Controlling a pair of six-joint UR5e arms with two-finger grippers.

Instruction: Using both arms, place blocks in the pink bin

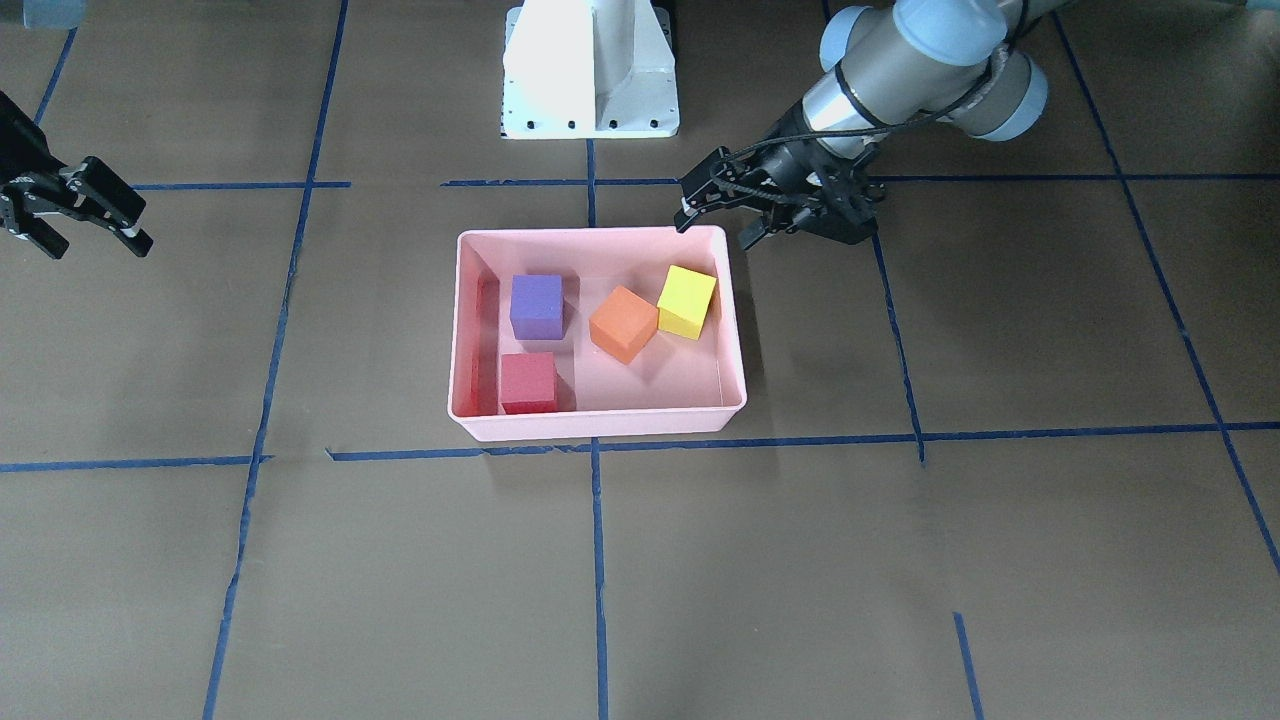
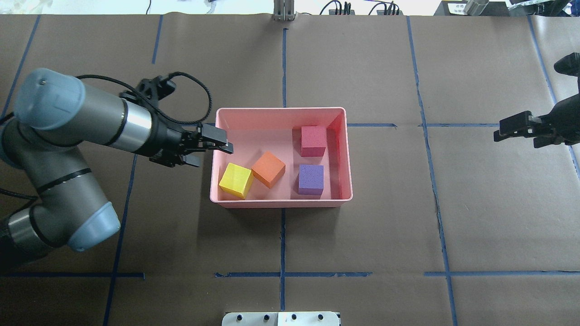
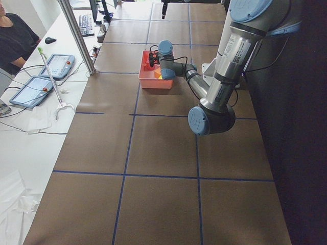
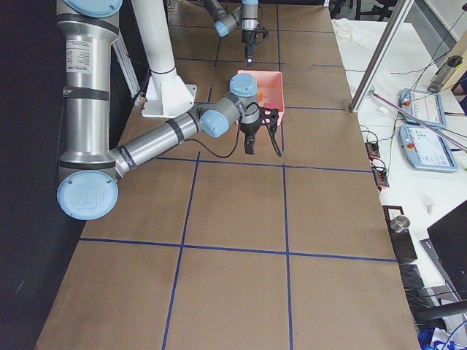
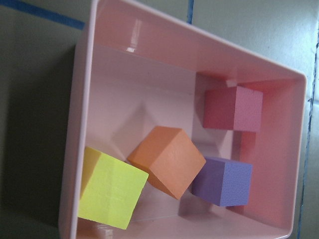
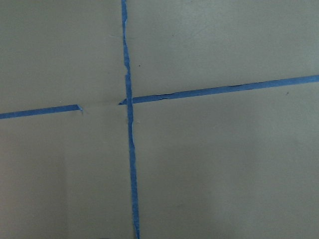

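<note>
Blocks (image 2: 268, 169) are all in the pink bin (image 2: 281, 202), so I'd just lift the spread, empty left gripper (image 2: 215, 155) clear of its rim; right gripper's (image 1: 98, 245) spread too.

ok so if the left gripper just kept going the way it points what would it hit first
Likely the orange cube. The left gripper is at the bin edge, aimed across it and somewhat down. Its height is unclear, so it might meet the bin floor just short of that cube.
</note>
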